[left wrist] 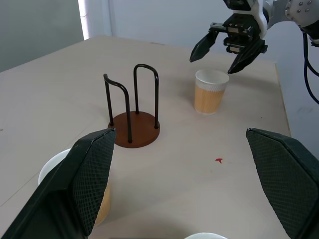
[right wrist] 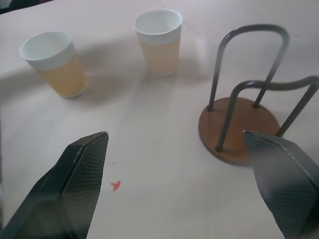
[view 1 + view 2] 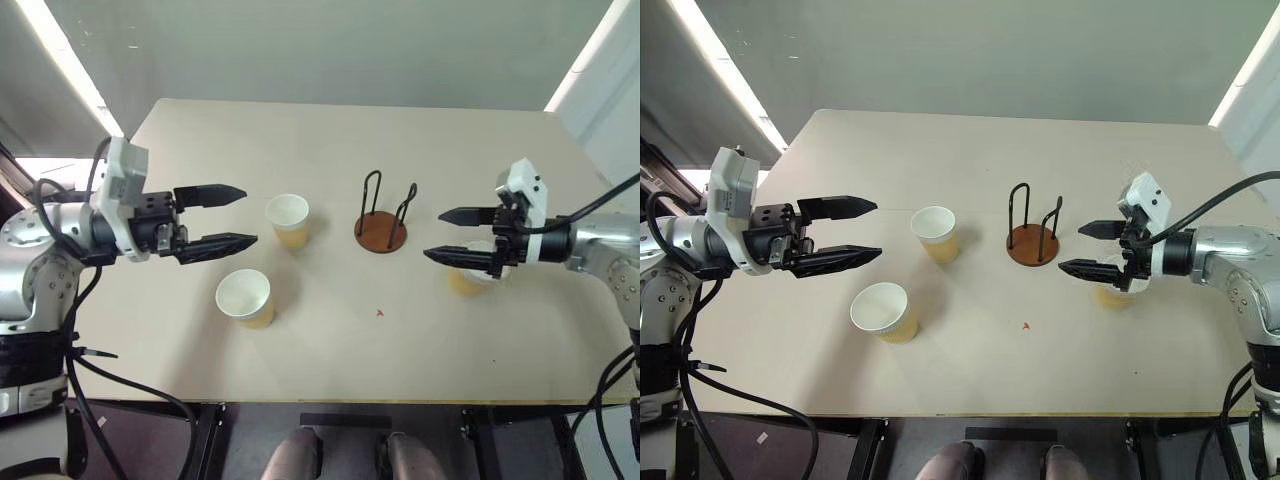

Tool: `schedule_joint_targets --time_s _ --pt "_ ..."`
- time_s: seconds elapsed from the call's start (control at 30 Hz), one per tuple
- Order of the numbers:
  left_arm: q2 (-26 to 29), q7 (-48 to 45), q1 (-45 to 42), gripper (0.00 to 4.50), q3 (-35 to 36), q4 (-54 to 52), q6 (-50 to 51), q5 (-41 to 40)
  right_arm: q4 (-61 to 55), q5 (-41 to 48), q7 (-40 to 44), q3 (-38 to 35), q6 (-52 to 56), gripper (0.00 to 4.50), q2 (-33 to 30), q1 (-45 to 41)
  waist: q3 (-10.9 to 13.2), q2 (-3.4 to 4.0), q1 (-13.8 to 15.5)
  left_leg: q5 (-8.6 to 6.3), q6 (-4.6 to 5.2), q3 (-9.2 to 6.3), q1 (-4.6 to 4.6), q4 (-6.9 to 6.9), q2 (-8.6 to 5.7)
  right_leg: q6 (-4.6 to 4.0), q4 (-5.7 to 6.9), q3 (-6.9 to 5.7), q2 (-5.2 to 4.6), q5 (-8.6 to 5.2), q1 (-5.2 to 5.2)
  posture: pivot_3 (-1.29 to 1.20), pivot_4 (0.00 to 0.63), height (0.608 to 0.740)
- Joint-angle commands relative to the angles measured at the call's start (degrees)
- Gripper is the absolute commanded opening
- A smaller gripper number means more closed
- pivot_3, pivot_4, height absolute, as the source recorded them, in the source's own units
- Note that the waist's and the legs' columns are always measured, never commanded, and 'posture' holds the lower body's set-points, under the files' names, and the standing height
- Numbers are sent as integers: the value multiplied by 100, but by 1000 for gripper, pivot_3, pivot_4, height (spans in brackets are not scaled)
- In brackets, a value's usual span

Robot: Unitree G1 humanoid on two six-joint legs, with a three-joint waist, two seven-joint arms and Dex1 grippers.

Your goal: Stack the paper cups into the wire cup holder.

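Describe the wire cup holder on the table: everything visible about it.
The wire cup holder is a small round reddish-brown disc base, wood-like, with two black wire loops rising upright from it, each an inverted U. It stands flat and upright near the middle of the beige table and holds no cup. Nothing touches it except the tabletop. Two paper cups stand apart on its left; another stands apart on its right, under the open right tool.

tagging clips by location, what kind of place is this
Probably an indoor lab or test room: a plain beige table holding only tan paper cups and a wire cup holder on a brown disc, with bare grey walls and strip lights behind.
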Motion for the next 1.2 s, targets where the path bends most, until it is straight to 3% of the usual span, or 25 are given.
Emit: schedule_joint_targets --time_s 0.03,0.47,0.83,1.2 --pt "48 46 -95 4500 139 -110 3 -96 -93 50 117 -66 -74 4454 -57 -75 0 0 0 0 0 0 0 0 0 0 0 0 0 0 0 0 150 740" --pt "67 116 -58 4500 148 -275 235 -284 -127 -11 73 37 217 4454 -157 -60 0 0 -4 0 0 1 0 0 0 0 0 0 0 0 0 0 150 740" --pt "72 14 -307 4500 117 -121 315 -443 499 -487 -430 623 123 4454 618 -666 0 0 -14 0 0 1 2 2 1 0 1 0 1 0 0 0 150 740" --pt "156 -34 -182 4500 208 -113 184 -340 2058 -1453 -471 1202 -526 4454 1191 -1261 0 0 -19 0 0 0 0 2 1 0 3 0 2 0 -4 0 150 740"
